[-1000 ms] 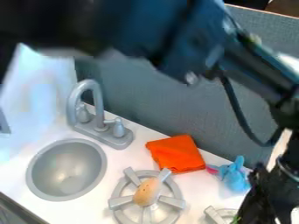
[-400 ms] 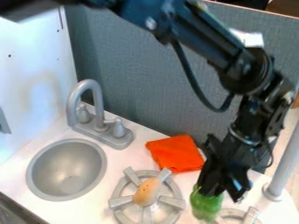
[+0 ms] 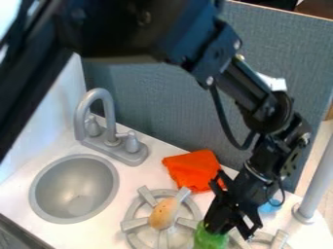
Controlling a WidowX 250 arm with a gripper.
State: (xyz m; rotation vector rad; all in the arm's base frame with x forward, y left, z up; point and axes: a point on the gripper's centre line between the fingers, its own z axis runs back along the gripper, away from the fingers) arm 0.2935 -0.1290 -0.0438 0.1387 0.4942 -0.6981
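Near the bottom edge of the camera view, right of centre, we see a green toy [image 3: 209, 239] between the two grey burners, low over the white counter [image 3: 146, 176]. It is rounded and bright, almost grass green, with a smooth, slightly shiny skin and paler patches; its lower part runs out of the frame, so we cannot tell its full shape or whether it touches the surface beneath.

Above it hangs the black gripper [image 3: 216, 226], tilted, with its tips pointing down and to the left. We see the fingers closed in on the top of the green toy, gripping it, parted only by what they hold. Dark parts of the gripper cover the upper end of the toy, so we cannot make out exactly where each pad presses.

Just left of the toy, we find the nearer burner [image 3: 135, 224], with a tan, oval piece [image 3: 163, 213] lying across its middle. The other burner [image 3: 279, 241] shows partly at the right, beside the gripper. Behind them we see a rumpled orange cloth [image 3: 193, 168], and a bit of something blue [image 3: 269, 207] peeks out by the arm. Farther left are a round grey sink [image 3: 57, 186] and its faucet [image 3: 108, 114]; a pale grey post [image 3: 319, 182] stands at the right.
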